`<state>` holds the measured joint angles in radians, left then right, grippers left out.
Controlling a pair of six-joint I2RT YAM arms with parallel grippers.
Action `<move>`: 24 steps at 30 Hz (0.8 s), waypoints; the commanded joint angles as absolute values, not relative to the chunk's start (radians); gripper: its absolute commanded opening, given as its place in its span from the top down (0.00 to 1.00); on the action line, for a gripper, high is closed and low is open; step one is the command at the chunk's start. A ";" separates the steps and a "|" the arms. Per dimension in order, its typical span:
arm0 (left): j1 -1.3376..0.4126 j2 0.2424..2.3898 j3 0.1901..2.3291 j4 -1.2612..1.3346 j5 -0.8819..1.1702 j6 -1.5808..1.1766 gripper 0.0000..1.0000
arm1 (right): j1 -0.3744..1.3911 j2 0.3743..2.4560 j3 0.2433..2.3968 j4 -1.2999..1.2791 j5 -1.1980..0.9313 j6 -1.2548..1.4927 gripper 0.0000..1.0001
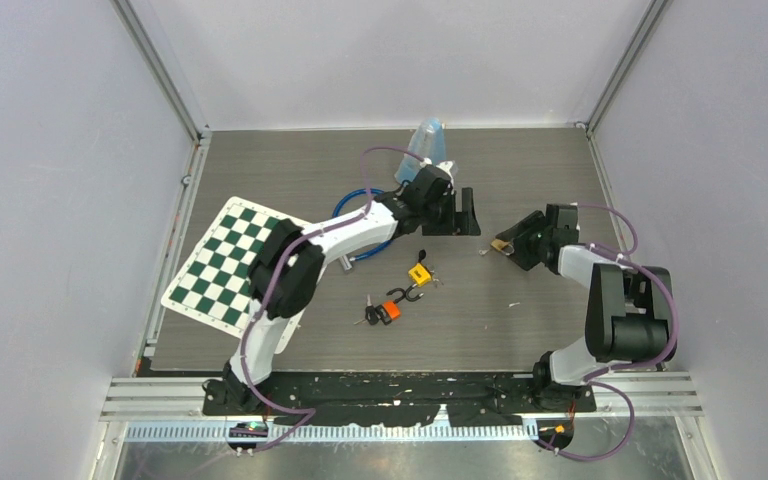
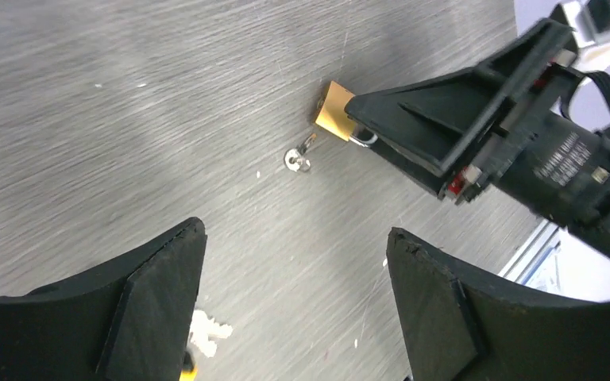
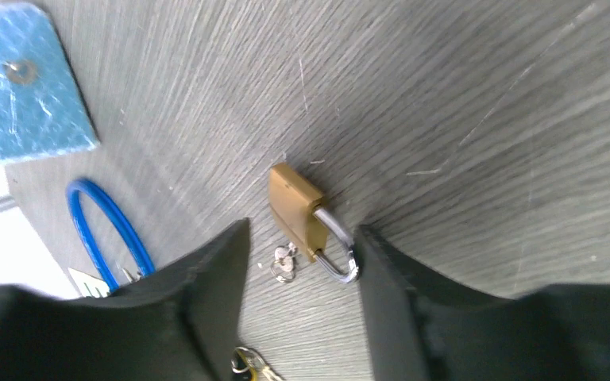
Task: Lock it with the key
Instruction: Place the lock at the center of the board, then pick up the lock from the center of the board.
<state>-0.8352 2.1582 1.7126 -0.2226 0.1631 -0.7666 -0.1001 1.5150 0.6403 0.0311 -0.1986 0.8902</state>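
A small brass padlock (image 3: 294, 206) lies flat on the dark table, its steel shackle (image 3: 340, 255) pointing toward the right wrist camera. A small silver key (image 3: 284, 262) on a ring lies on the table right beside the padlock body. My right gripper (image 3: 302, 230) is open and straddles the padlock's shackle end, with its right finger against the shackle. From the left wrist view the padlock (image 2: 332, 111) and key (image 2: 298, 159) lie ahead, beside the right gripper's fingers (image 2: 445, 119). My left gripper (image 2: 295, 232) is open and holds nothing. Seen from above, it (image 1: 465, 215) hangs just left of the padlock (image 1: 503, 243).
A yellow padlock (image 1: 419, 273) and an orange padlock (image 1: 390, 310) with keys lie mid-table. A blue cable lock (image 1: 360, 215) lies under the left arm, a green-and-white chessboard mat (image 1: 230, 262) at left, and a rigid blue object (image 1: 425, 145) at the back.
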 commanded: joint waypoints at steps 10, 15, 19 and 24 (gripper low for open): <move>-0.777 1.636 1.453 -0.390 -0.130 -0.317 0.00 | -0.081 1.134 0.644 -0.301 0.079 0.695 0.27; -0.701 1.485 1.279 -0.403 -0.029 -0.326 0.00 | 0.124 1.087 0.674 -0.271 0.012 0.606 0.31; -0.633 1.326 1.099 -0.387 0.008 -0.369 0.05 | 0.310 1.147 0.747 -0.276 0.109 0.576 0.31; -0.583 1.129 0.904 -0.344 -0.036 -0.380 0.06 | 0.491 1.266 0.840 -0.330 0.266 0.616 0.31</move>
<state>-0.6056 1.2762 0.9848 -0.3946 -0.0257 -0.3676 0.3939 1.2022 0.7509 -0.2981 0.1070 0.6159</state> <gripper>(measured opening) 0.946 0.689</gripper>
